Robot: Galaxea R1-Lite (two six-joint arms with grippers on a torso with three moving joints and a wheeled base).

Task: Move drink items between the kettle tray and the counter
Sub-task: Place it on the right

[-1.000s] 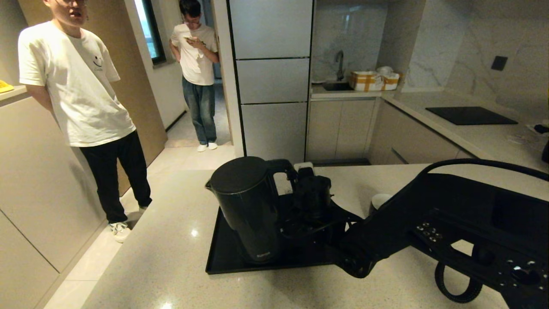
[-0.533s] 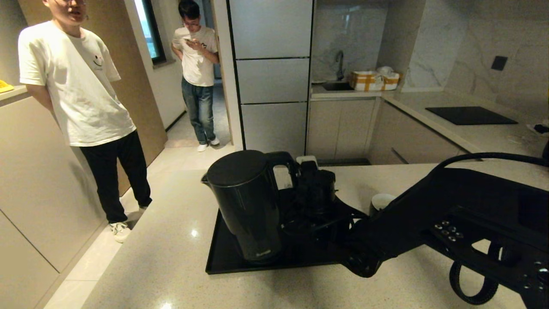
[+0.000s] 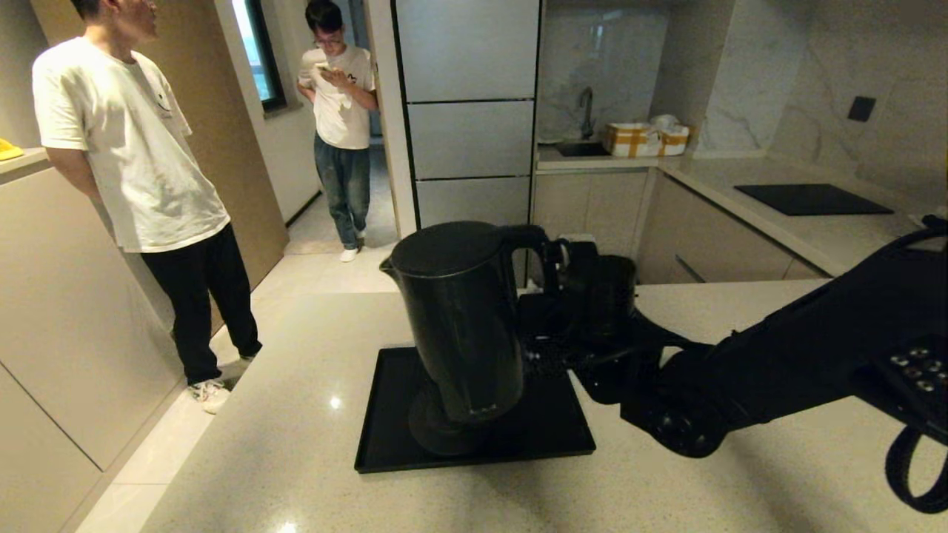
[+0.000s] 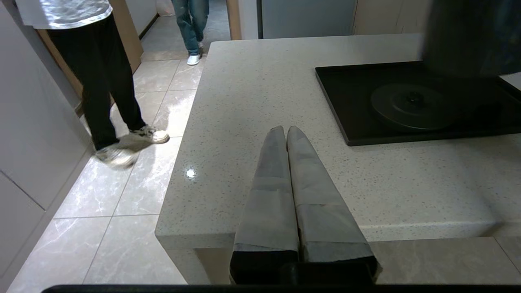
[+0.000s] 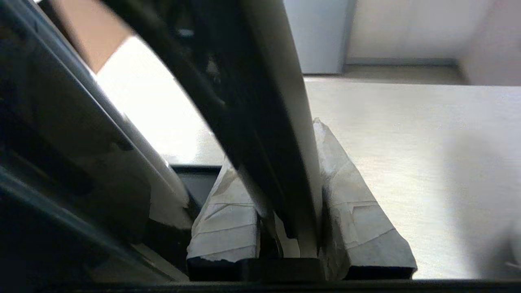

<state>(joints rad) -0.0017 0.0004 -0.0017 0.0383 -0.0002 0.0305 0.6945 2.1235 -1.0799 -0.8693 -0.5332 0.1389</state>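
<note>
Head view: kettle (image 3: 465, 318) now off its base disc (image 3: 437, 433) and hanging clear above the kettle tray (image 3: 385, 437), tipped slightly. A second ago it sat on the disc; it has since risen and drifted toward the robot's right. Right end effector (image 3: 554, 255) is at the loop handle (image 3: 527, 244), arm reaching in from the right. Two bystanders (image 3: 133, 170) on the floor beyond the counter (image 3: 296, 474). The small cup is not visible here now, probably hidden behind the arm.

Left wrist view: left end effector (image 4: 283, 131) hovers parked over the counter's near edge, fingers pressed together, holding nothing. Tray and bare disc lie ahead; the kettle's underside shows above them.

Right wrist view: padded fingers (image 5: 350, 211) clamp the dark handle bar from both sides.

Reading: lift-off done, so the transfer to the counter is underway. Next need is sideways carry past the tray rim, then a level set-down.
</note>
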